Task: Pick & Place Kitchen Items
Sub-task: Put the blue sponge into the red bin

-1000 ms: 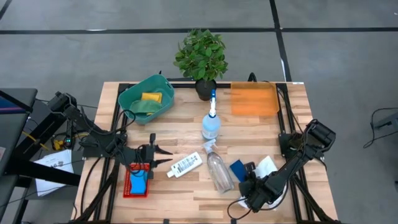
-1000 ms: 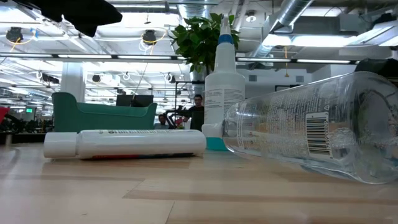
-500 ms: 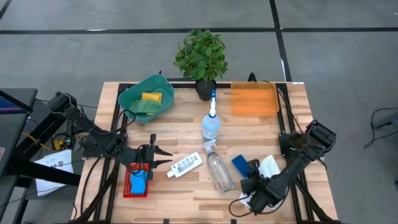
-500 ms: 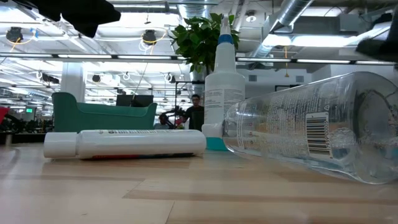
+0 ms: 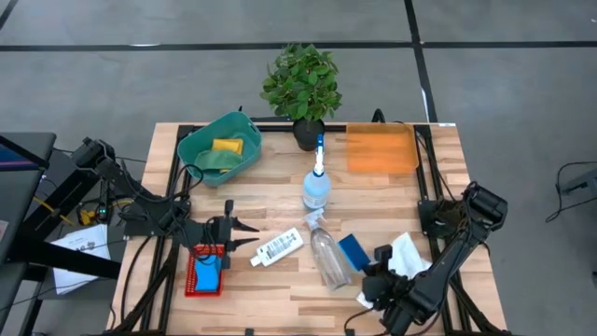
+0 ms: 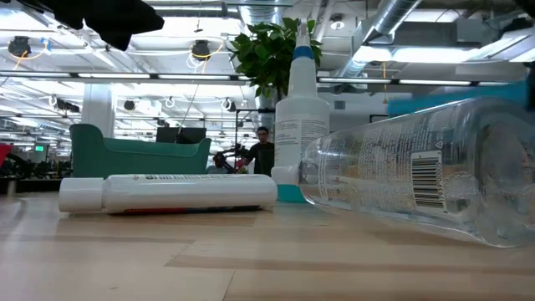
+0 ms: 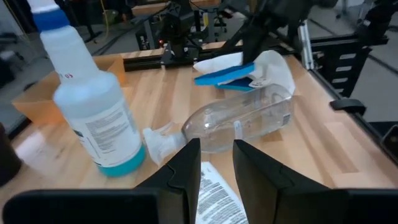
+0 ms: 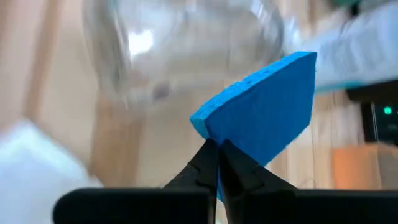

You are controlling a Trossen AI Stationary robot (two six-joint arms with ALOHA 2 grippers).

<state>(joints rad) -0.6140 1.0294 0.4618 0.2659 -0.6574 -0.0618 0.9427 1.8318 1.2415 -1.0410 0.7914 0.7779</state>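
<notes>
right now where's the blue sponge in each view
high view: blue sponge right of centre, beside the lying clear spray bottle, pinched in the right claw.
low view: only a blurred teal-blue strip above that bottle; cannot tell for sure.
left wrist view: sponge lifted behind the bottle.
right wrist view: centre, above the claw.
shared landmark: the lying clear spray bottle.

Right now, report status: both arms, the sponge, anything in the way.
Right gripper shut on the blue sponge, lifted by the lying spray bottle. Left gripper idle near the white labelled bottle. White cloth beside the sponge.
</notes>
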